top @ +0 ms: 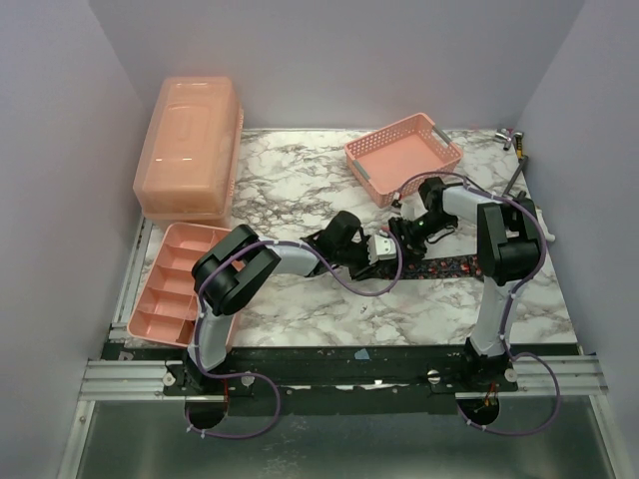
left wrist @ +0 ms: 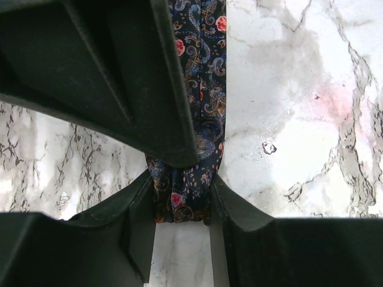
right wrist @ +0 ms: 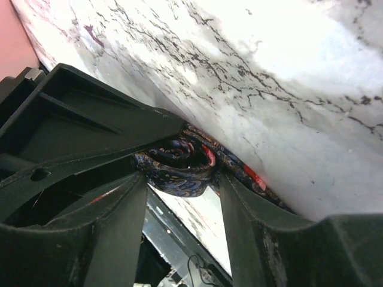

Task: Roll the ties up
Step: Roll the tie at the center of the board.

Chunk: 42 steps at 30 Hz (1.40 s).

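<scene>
Quickly, from the left: peach lidded box (top: 188,145) at the far left edge of the table (top: 300,190), with a pink divided tray (top: 170,284) nearer the arms. No finished coil shows in either.

Mid-table the two arms meet over one tie (top: 444,267), dark with a red-dotted paisley print. The left fingers (left wrist: 136,209) are clenched on a bunched bit of it. The fabric fills the gap between them and the strip runs away flat across the marble.

The right fingers (right wrist: 251,227) sit just beside the left ones, straddling a small coil (right wrist: 176,164) of a few turns at the tie's end. Both sides look to be touching it, but I cannot tell whether they squeeze or just bracket it.

Further right, the unrolled strip lies flat on the table toward the right arm's base. An orange basket (top: 404,157) sits at the back, just right of centre, with nothing rolled in it.

Progress judgement: early. The roll is only started, most of the length is still to wind, and only this one tie shows.
</scene>
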Each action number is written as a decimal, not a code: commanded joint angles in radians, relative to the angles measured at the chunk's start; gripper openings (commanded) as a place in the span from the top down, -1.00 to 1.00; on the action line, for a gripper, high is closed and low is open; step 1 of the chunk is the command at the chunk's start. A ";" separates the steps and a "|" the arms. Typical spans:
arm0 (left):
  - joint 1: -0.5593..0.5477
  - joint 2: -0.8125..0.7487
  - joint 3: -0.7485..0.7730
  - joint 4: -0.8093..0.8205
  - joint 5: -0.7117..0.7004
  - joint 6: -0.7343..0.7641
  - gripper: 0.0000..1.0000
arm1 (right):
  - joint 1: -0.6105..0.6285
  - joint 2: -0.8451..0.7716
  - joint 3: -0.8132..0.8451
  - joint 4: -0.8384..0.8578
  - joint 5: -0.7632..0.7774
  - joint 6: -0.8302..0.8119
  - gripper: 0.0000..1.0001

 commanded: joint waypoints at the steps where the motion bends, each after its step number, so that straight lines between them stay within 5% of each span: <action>1: 0.004 0.050 -0.030 -0.141 0.001 0.030 0.49 | -0.007 -0.009 0.022 0.055 0.024 0.013 -0.12; 7: 0.004 0.054 -0.016 -0.164 -0.005 0.044 0.46 | 0.003 0.036 0.019 0.053 -0.008 0.006 0.09; 11: 0.005 0.055 -0.007 -0.166 -0.002 0.030 0.35 | 0.006 0.044 0.006 0.034 0.024 -0.029 0.98; 14: 0.025 0.045 -0.013 -0.131 0.038 -0.037 0.07 | 0.001 0.050 -0.004 0.027 0.110 -0.073 0.99; 19: 0.078 -0.017 -0.124 0.179 0.168 -0.182 -0.47 | -0.002 0.048 -0.045 0.116 0.245 -0.106 0.99; 27: 0.064 0.067 -0.151 0.458 0.175 -0.274 -0.62 | -0.002 0.078 -0.109 0.181 0.303 -0.124 0.99; 31: 0.029 0.139 -0.106 0.502 0.137 -0.304 -0.50 | -0.002 0.089 -0.114 0.197 0.295 -0.117 0.99; 35: 0.008 0.165 -0.074 0.416 0.036 -0.268 0.00 | -0.002 0.086 -0.092 0.185 0.255 -0.114 0.96; 39: 0.010 0.096 -0.089 0.229 -0.020 -0.204 0.52 | -0.005 0.051 -0.028 0.108 0.240 -0.109 0.29; 42: 0.010 0.055 -0.108 0.117 -0.043 -0.140 0.59 | -0.023 0.010 0.015 0.022 0.198 -0.116 0.05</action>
